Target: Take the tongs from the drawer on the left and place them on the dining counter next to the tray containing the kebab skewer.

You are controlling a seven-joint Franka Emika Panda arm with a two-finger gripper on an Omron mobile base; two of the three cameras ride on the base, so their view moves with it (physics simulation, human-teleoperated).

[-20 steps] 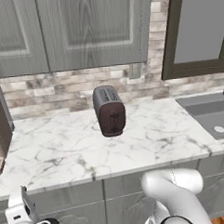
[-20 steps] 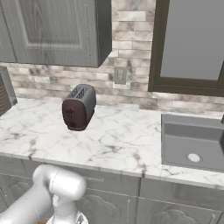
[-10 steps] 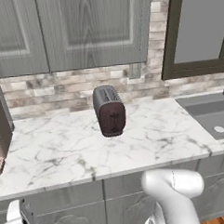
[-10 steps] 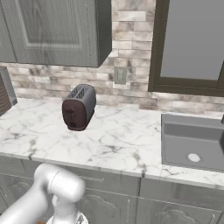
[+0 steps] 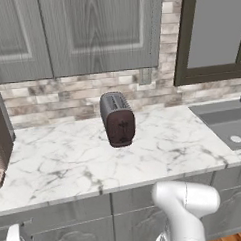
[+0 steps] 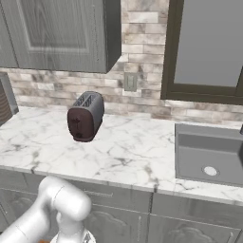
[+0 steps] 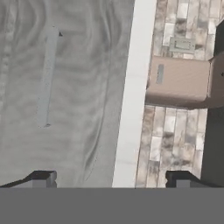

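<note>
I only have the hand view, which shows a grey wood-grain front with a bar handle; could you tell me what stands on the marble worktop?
Observer: A dark toaster stands on the marble worktop, close to the brick wall.
Operator: Thank you. Is there anything to its right?
Observer: Yes, a grey sink is set into the worktop there, well apart from the toaster.

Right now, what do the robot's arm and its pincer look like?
The arm is glossy white, built of smooth, rounded tube-like segments with a bulbous elbow joint; it shows the same way in the right base view. The pincer has two small, dark, blocky finger tips with lighter grey faces. No cables are visible.
</note>
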